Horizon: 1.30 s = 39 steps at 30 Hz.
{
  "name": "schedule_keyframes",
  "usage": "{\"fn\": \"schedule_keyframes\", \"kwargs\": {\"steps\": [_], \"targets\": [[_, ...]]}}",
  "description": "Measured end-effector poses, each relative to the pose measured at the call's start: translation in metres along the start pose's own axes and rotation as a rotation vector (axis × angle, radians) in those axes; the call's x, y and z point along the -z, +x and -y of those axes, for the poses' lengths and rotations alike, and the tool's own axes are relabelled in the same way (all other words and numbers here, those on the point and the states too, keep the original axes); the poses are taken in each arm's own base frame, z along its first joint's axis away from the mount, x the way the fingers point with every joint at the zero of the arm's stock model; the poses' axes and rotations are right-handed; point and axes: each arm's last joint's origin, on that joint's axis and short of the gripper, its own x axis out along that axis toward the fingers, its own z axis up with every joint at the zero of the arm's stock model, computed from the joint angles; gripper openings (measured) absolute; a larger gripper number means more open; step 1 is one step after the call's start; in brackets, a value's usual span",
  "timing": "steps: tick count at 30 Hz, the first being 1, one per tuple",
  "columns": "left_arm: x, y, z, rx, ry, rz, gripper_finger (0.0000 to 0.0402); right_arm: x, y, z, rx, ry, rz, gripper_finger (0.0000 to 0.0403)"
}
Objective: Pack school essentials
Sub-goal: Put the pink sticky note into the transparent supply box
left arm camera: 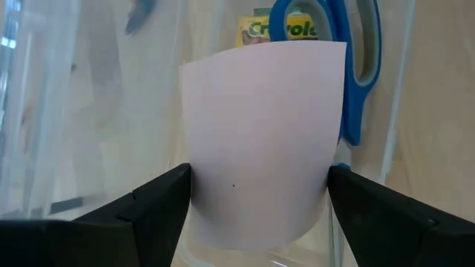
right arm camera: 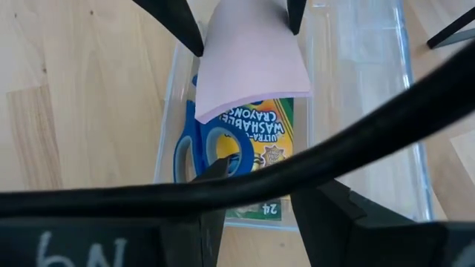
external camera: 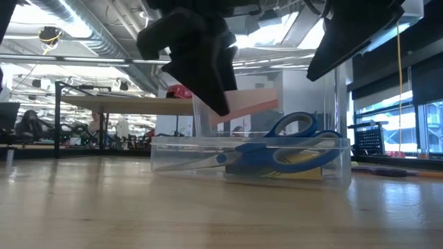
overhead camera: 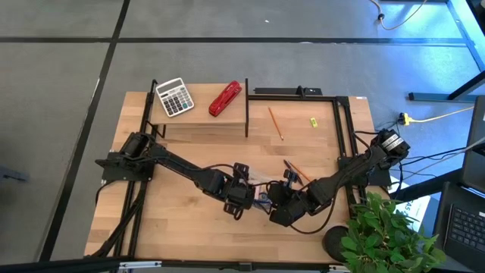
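Pink sticky-note pad (left arm camera: 260, 141) sits clamped between the fingers (left arm camera: 159, 204) of the left hand (overhead camera: 241, 199), bowed slightly, held over the clear plastic box (external camera: 249, 160) near the middle of the table's (overhead camera: 182, 235) front edge. Inside the box — blue-handled scissors (right arm camera: 204, 148) lying beside and partly on a crayon pack (right arm camera: 271, 137). Right hand (overhead camera: 279, 206) is above the box, fingers partly apart and holding nothing visible; an orange pencil (overhead camera: 275, 123) and a small yellow piece (overhead camera: 312, 121) lie toward the table's back edge.
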Motion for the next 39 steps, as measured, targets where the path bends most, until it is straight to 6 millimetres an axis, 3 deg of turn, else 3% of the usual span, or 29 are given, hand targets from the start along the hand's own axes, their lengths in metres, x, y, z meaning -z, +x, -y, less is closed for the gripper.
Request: {"fn": "schedule_keyframes", "kwargs": {"steps": [39], "targets": [[0.0038,-0.0008,0.0011,-0.014,-0.049,-0.036,0.0302,-0.0003,0.0000,-0.0003,-0.003,0.002,0.002,0.0145]]}}
